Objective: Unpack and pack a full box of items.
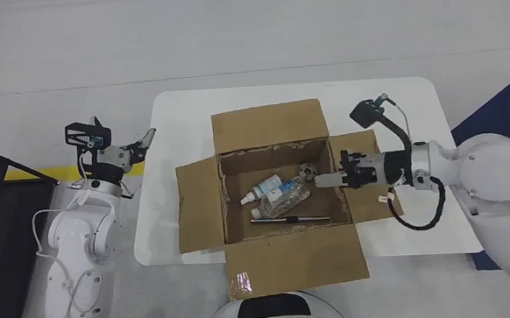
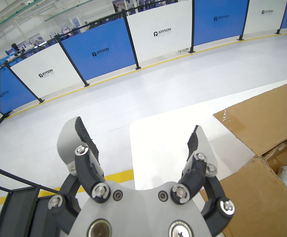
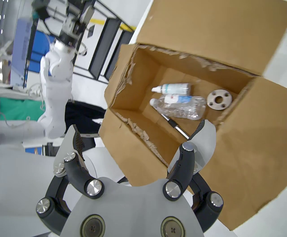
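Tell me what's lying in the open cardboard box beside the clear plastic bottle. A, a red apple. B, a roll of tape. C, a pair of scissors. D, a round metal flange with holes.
D: a round metal flange with a centre hole lies flat on the floor of the box, next to the clear plastic bottle.

Left wrist view: the white panels (image 2: 162, 33) and blue panels (image 2: 100, 53) of the fence each carry a dark logo mark with one brand word in capitals. A finer line beneath it is illegible.
Right wrist view: the small bottle (image 3: 173, 88) and clear bottle (image 3: 181, 105) have blue-and-white labels, with print too small to read.
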Controlling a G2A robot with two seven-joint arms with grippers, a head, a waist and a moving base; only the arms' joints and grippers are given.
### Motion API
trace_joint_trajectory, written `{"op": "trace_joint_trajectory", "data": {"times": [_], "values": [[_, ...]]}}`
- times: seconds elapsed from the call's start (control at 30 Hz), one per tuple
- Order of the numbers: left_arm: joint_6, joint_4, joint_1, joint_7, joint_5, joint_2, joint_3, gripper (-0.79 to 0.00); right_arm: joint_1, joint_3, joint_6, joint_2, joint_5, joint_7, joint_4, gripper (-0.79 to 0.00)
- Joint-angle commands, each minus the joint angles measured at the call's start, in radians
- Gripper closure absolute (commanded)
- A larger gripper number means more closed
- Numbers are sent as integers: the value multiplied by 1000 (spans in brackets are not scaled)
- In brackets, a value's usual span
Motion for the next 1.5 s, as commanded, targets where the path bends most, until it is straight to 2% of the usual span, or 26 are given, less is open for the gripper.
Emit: {"op": "trace_joint_trajectory", "data": {"times": [0.0,0.07,0.13,0.43,0.5,0.6,0.87,1.03,1.13,1.23,1.47], "values": [[0,0,0,0,0,0,0,-785,62,-101,6,-8,-88,6,4,-785],[0,0,0,0,0,0,0,-785,141,-209,17,-23,-114,-4,47,-785],[0,0,0,0,0,0,0,-785,186,-258,30,-33,-125,-5,80,-785],[0,0,0,0,0,0,0,-785,177,-267,45,-32,-155,-17,98,-785],[0,0,0,0,0,0,0,-785,196,-326,60,-36,-227,32,107,-785],[0,0,0,0,0,0,0,-785,282,-441,27,-54,-316,103,142,-785],[0,0,0,0,0,0,0,-785,493,-722,-20,-141,-452,128,245,-785],[0,0,0,0,0,0,0,-785,592,-891,-35,-204,-627,166,328,-785],[0,0,0,0,0,0,0,-785,637,-985,-67,-249,-679,204,384,-785],[0,0,0,0,0,0,0,-785,670,-1052,-87,-293,-704,236,422,-785],[0,0,0,0,0,0,0,-785,713,-1130,-134,-373,-715,252,511,-785]]}}
